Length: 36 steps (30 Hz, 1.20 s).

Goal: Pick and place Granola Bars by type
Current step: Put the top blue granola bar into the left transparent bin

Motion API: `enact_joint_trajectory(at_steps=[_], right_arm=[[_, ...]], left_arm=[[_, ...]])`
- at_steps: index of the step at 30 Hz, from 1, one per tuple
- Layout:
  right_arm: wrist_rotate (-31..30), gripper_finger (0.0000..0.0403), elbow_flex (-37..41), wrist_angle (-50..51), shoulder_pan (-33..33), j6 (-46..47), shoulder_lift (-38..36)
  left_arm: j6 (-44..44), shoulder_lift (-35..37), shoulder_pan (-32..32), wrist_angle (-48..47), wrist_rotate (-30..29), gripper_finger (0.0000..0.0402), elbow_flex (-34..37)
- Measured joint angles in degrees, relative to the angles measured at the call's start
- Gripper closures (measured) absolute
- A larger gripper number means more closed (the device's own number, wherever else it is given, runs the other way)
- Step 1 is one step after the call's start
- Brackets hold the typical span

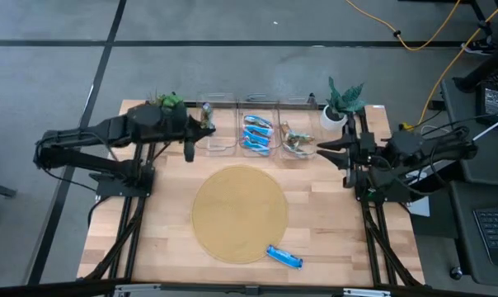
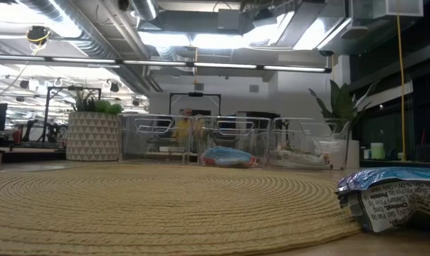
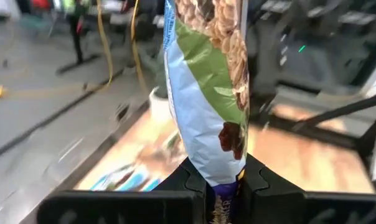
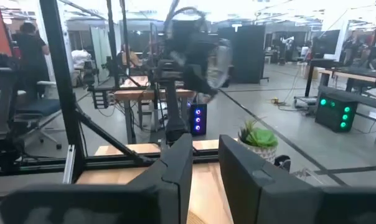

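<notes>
Left gripper (image 1: 206, 124): raised over the far left part of the bench (image 1: 158, 223), beside the left clear bin (image 1: 219, 132); its fingers (image 3: 188, 180) are pinched onto a green-and-pale-blue granola bar (image 3: 206, 93), which stands straight up out of them (nuts printed on the wrapper).
Held bar, from above: a small silvery shape at the fingertips, just beside the left bin's outer wall.
Right gripper (image 1: 321, 147): hangs over the far right of the bench, near the right bin (image 1: 297, 139) and the white-potted plant (image 1: 341, 103); its fingers (image 4: 175, 168) stand a little apart with nothing between them.
Middle bin (image 1: 258, 132): holds several blue bars (image 1: 257, 134) (also seen low across the bench as a blue heap).
Right bin: holds greenish-silver bars (image 1: 297, 143).
Loose blue bar (image 1: 284, 257): lies on the bench at the near edge of the round woven mat (image 1: 232, 206), touching or just off its rim; it fills the right corner of the low view.
Other plant (image 1: 168, 101): far left corner, partly behind the left arm.
</notes>
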<state>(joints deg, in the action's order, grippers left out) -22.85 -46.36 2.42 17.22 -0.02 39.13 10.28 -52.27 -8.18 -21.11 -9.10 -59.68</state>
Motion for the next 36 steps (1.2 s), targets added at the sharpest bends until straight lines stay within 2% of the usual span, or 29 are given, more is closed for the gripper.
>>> enact_joint_trajectory(at_steps=[3,7,15,23,36], right_arm=[[0.00,0.0321,1.11,0.02,0.10,-0.16,-0.69],[-0.01,0.0321,1.74,0.87,0.10,-0.46,-0.66],[0.43,0.0321,1.76,3.63,0.10,-0.28,-0.32],[0.52,0.0321,1.76,6.35,0.10,-0.45,-0.32],[0.55,0.0321,1.76,8.17,0.08,-1.76,-0.32]], left_arm=[[-0.34,-3.40,-6.44,-5.27,5.16,0.0380,-2.62],[-1.57,-8.38,-14.76,-7.14,13.25,0.0380,-3.27],[-2.58,-18.97,-26.40,-7.83,20.44,0.0380,-3.28],[-5.96,-28.96,-33.30,-8.31,21.24,0.0379,-3.28],[-6.62,-40.23,-39.07,-8.69,24.32,0.0379,-3.28]])
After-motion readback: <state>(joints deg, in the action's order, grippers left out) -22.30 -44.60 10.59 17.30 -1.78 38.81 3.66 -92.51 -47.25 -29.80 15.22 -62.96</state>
